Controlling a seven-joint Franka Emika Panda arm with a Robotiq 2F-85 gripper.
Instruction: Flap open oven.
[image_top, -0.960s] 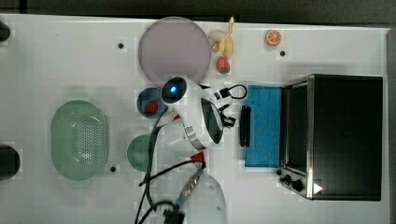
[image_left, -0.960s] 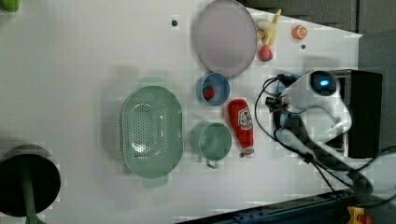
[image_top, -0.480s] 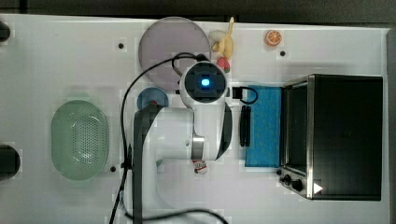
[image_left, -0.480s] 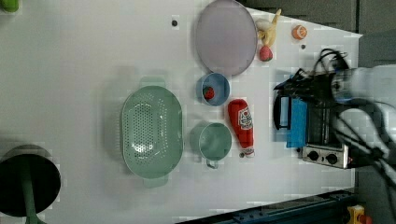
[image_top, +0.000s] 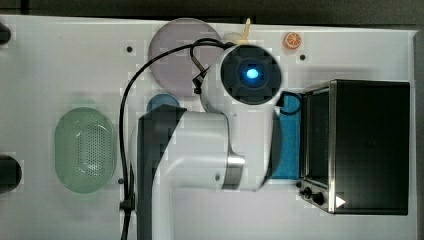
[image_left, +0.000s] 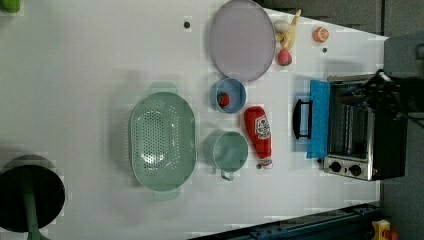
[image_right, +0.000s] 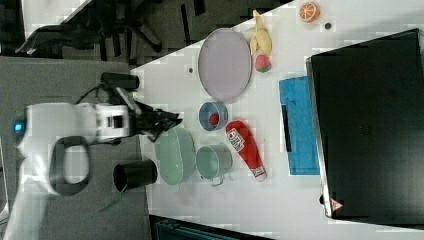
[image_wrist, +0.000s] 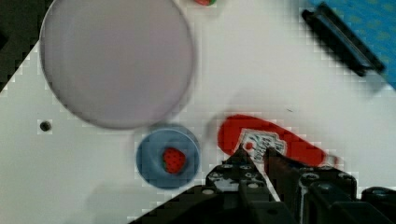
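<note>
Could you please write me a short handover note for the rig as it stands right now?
Hand: high above the table, its fingers nearly together with a slim gap, holding nothing; the ketchup bottle and the blue bowl with a strawberry lie far below it.
Oven: at the left view's right end of the table. Its blue glass door is flapped down flat on the table, handle outermost, cavity exposed.
Done: the door is open.
Left: nothing on the door that I can see; probably just bring the arm to rest clear of the oven.
</note>
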